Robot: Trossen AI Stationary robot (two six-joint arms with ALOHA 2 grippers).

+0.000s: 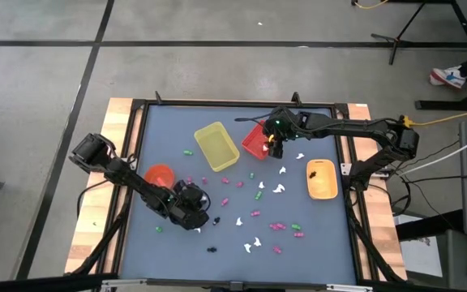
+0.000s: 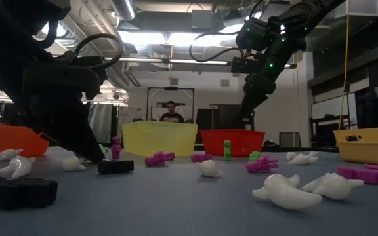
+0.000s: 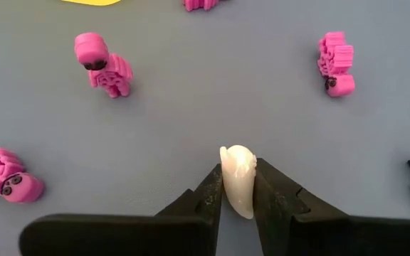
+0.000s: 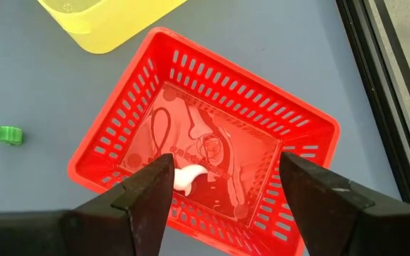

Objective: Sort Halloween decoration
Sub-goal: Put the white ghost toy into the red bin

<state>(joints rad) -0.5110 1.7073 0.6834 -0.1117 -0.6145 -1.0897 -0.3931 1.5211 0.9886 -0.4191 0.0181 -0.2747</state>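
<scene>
Pinching white trinket (image 3: 238, 179) — left hand (image 3: 238, 206).

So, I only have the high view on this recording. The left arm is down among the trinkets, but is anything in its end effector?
Observer: Yes, the left end effector is shut on a white trinket.
Operator: And the right one, over the red bin?
Observer: The right end effector is open above the red bin.
Operator: Anything in that bin?
Observer: One white piece lies on its floor.
</scene>
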